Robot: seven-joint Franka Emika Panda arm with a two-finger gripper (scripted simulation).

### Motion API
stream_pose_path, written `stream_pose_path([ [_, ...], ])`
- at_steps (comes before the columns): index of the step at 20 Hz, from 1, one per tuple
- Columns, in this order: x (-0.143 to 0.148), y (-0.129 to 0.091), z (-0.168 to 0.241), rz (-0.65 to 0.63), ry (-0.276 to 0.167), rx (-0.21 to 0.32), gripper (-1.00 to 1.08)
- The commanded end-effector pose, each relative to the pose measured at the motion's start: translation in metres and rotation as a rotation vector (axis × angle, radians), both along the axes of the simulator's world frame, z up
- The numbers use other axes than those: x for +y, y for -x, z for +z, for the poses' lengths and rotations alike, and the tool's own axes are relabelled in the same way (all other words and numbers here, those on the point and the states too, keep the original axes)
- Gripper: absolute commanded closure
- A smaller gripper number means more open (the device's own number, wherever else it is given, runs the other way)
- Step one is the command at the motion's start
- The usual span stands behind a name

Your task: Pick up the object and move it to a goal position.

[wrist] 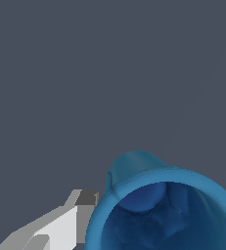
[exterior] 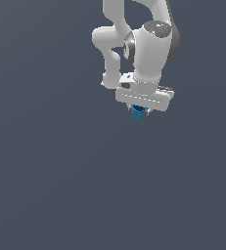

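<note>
Blue against plain dark grey, a small bright blue object (exterior: 138,113) showed in the exterior view tucked directly under the white robot gripper (exterior: 139,110), at the lower end of the glossy white jointed arm (exterior: 148,46) that reached in from the top of the picture. Only the lower part of the object stuck out beneath the gripper's broad white body; the fingers themselves were too small and hidden to make out there, though the object sat right between where they came down, apparently held clear of the flat dark grey background (exterior: 51,185). In the wrist view the object (wrist: 163,210) filled much of the picture near the camera and read as a hollow, cup-like blue shape with a round open rim and a darker blue inside, not a solid cube. One white-and-grey finger (wrist: 68,222) lay just beside its outer wall, seemingly touching it; the other finger was hidden, so the jaws appeared closed around the object, with the exact contact unclear.
</note>
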State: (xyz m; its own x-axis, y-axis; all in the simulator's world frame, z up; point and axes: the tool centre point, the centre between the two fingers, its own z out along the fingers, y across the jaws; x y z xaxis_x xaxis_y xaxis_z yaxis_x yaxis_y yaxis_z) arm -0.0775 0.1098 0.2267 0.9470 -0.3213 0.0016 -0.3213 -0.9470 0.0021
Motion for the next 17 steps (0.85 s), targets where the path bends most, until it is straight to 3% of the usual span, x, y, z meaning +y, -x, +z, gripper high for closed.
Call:
stream_pose_path([
  [1,0.018,-0.001,0.018,-0.001,0.0,0.0,1.08],
  [9,0.052,-0.005,0.051,-0.001,-0.002,0.001,1.08],
  [17,0.056,-0.007,0.055,-0.001,-0.002,0.001,1.08],
])
